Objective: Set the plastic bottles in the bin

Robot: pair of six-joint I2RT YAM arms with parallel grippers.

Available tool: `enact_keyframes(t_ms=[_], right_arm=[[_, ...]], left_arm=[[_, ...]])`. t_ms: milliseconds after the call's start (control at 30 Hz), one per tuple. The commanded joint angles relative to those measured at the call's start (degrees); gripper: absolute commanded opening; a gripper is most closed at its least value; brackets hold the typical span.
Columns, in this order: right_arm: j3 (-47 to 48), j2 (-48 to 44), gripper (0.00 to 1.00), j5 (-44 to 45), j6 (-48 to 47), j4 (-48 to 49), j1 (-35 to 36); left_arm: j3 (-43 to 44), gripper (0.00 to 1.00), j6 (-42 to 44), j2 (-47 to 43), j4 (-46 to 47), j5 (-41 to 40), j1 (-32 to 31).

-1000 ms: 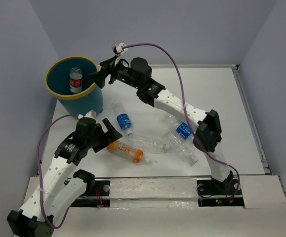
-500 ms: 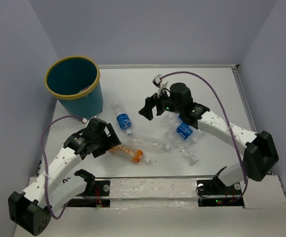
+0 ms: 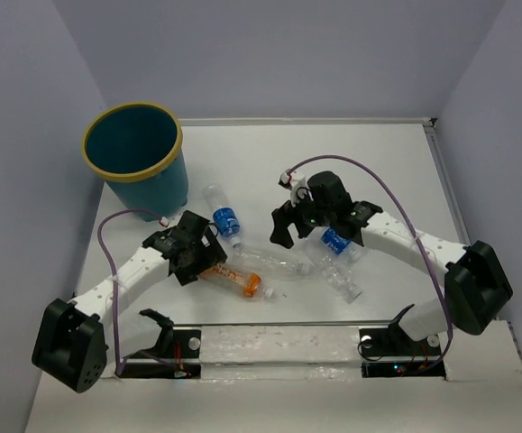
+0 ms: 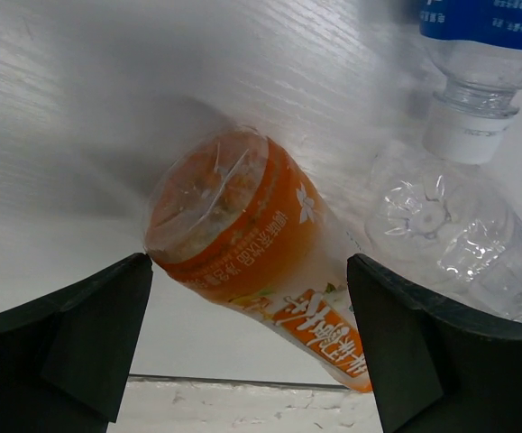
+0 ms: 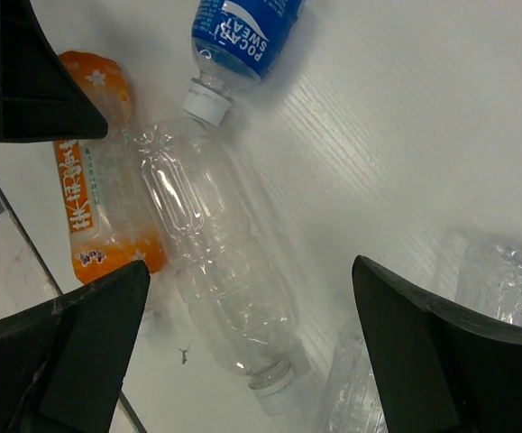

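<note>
The teal bin (image 3: 143,185) with a yellow rim stands at the far left. An orange bottle (image 3: 233,275) lies near the front. My left gripper (image 3: 208,254) is open, its jaws on either side of the orange bottle's (image 4: 242,225) base end, not closed on it. A clear bottle (image 3: 274,262) lies beside it. My right gripper (image 3: 283,232) is open and empty just above that clear bottle (image 5: 206,262). A blue-labelled bottle (image 3: 223,216) lies behind them and also shows in the right wrist view (image 5: 242,27).
Another blue-labelled bottle (image 3: 334,239) and a crushed clear bottle (image 3: 343,281) lie under the right forearm. The crushed bottle (image 5: 504,280) shows at the right wrist view's edge. The left gripper's finger (image 5: 17,72) sits close to my right gripper.
My right arm swung from over the bin, where a red-labelled bottle dropped in, back down to the clear bottle. My left gripper lowered around the orange bottle's base.
</note>
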Motion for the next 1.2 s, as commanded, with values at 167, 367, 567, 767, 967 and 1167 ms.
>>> enact_keyframes(t_ms=[167,367,567,767,967,1167], right_arm=[[5.40,7.73,1.00,-3.68,-5.24,-2.44,4.18],[8.92,13.62,1.00,-3.33,-6.48,-4.03,5.34],[11.38,19.51,1.00,-2.19,-5.95,-3.50,6.92],[12.79,22.68,0.98,-0.43,-4.98,-2.97,8.77],[13.41,24.44,0.92,0.19,-3.32,-2.01,11.22],[12.36,22.77,0.63,1.68,0.99,0.36,11.23]], left_arm=[[-1.51,0.99,-1.07,5.53,5.12,-4.37,-0.16],[-2.12,0.86,-1.24,6.51,6.18,-5.96,-0.07],[-1.95,0.69,0.95,6.78,5.31,-9.91,-0.07],[-0.99,0.43,3.68,2.66,3.90,-8.86,-0.16],[4.36,0.42,7.45,-3.50,-3.03,-9.65,-0.25],[13.85,0.40,10.89,-11.76,-9.10,-12.99,-0.42]])
